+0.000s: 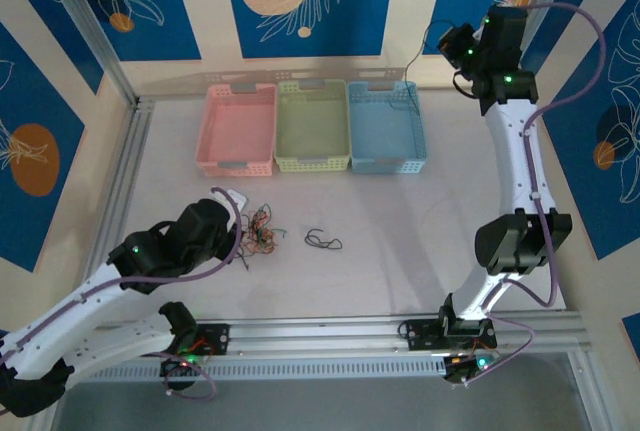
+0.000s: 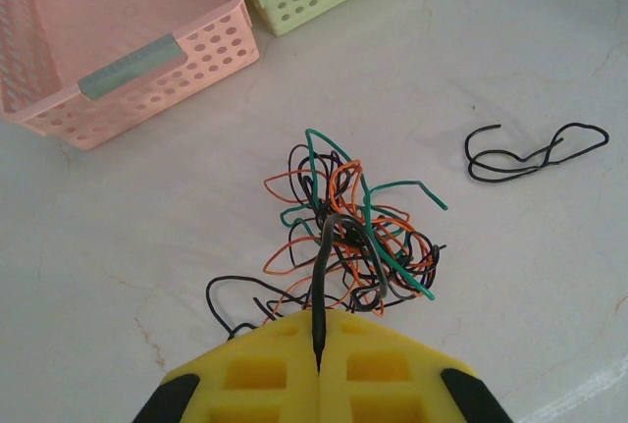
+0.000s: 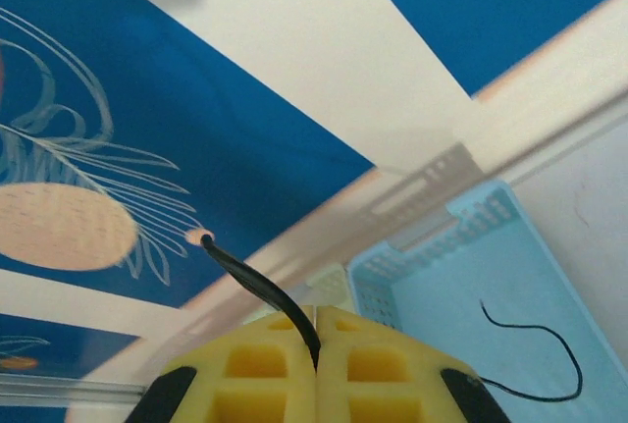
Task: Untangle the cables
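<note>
Pinching one dark strand (image 2: 320,266) of the tangle of cables (image 2: 343,227), the left gripper (image 2: 317,349) is held well above the table, near left. One black cable (image 3: 257,286) is clamped by the right gripper (image 3: 316,349), raised far right near three baskets (image 1: 388,163). One black loop (image 2: 530,153) is seen apart.

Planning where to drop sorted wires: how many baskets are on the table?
3, side by side along the far edge: the pink basket on the left, the green basket in the middle, the blue basket on the right. None appears hidden.
</note>
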Action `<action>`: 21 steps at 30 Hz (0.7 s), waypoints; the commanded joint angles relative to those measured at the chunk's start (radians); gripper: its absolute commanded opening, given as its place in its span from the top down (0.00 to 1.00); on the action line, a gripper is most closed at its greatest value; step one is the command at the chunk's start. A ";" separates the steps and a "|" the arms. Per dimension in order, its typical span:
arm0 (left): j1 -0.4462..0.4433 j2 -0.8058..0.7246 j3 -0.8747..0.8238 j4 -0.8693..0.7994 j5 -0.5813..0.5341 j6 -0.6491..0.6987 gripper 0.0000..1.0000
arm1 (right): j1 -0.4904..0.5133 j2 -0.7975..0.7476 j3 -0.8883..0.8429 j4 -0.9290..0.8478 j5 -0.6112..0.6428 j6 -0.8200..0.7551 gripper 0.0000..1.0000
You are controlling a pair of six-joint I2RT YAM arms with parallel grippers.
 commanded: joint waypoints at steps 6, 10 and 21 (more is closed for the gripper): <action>0.008 -0.002 -0.005 0.012 -0.002 0.023 1.00 | 0.069 0.107 -0.171 0.095 0.007 -0.025 1.00; 0.008 -0.002 -0.004 0.012 0.001 0.025 1.00 | 0.077 0.172 -0.223 0.059 0.037 -0.010 1.00; 0.008 0.001 -0.006 0.012 0.002 0.024 1.00 | 0.094 0.419 -0.043 -0.174 0.064 -0.023 1.00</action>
